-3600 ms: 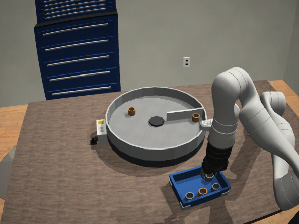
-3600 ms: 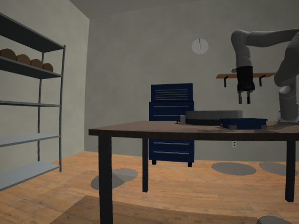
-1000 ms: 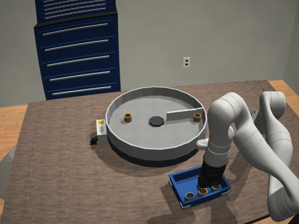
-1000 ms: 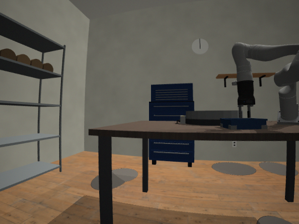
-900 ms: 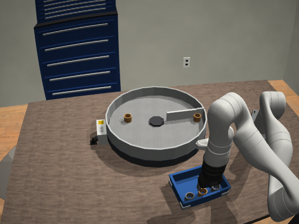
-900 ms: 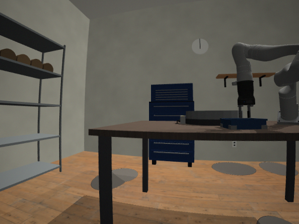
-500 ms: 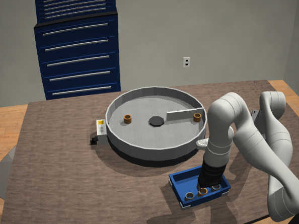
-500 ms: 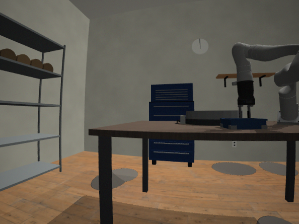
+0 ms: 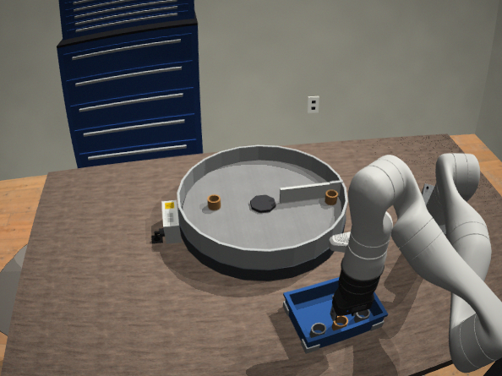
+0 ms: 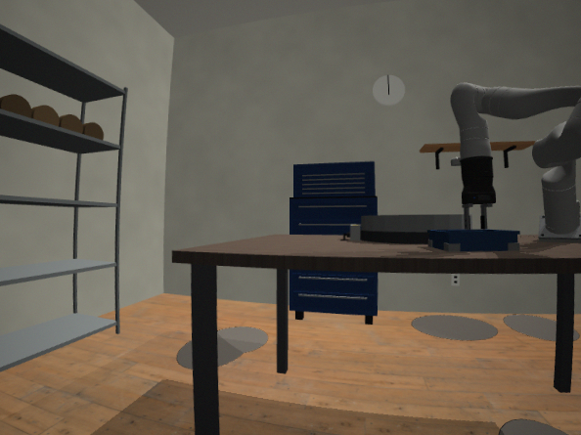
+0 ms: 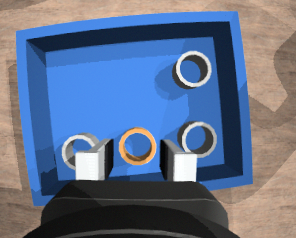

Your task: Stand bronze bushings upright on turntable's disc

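Observation:
My gripper point(image 10: 475, 225) point(image 11: 136, 153) is open and empty, pointing down over the blue crate point(image 9: 338, 337) point(image 10: 473, 240) point(image 11: 125, 23). In the wrist view a bronze bushing point(image 11: 121, 146) point(image 9: 341, 326) stands upright between the spread fingers, apart from both. How deep the tips reach is hidden by the crate's wall. Steel bushings point(image 11: 65, 152) point(image 11: 178, 70) point(image 11: 214, 140) stand in the crate, one beside each finger and one at upper right. Two bronze bushings point(image 9: 214, 205) point(image 9: 331, 200) stand upright on the turntable's disc point(image 9: 249, 227), left and right of the black hub point(image 9: 263, 204).
A raised grey wall point(image 9: 270, 258) surrounds the disc. A light divider point(image 9: 304, 193) runs from near the hub to the right wall, just behind the right bronze bushing. A small grey box point(image 9: 171, 229) adjoins the turntable's left side. The crate is in front of the turntable, to the right.

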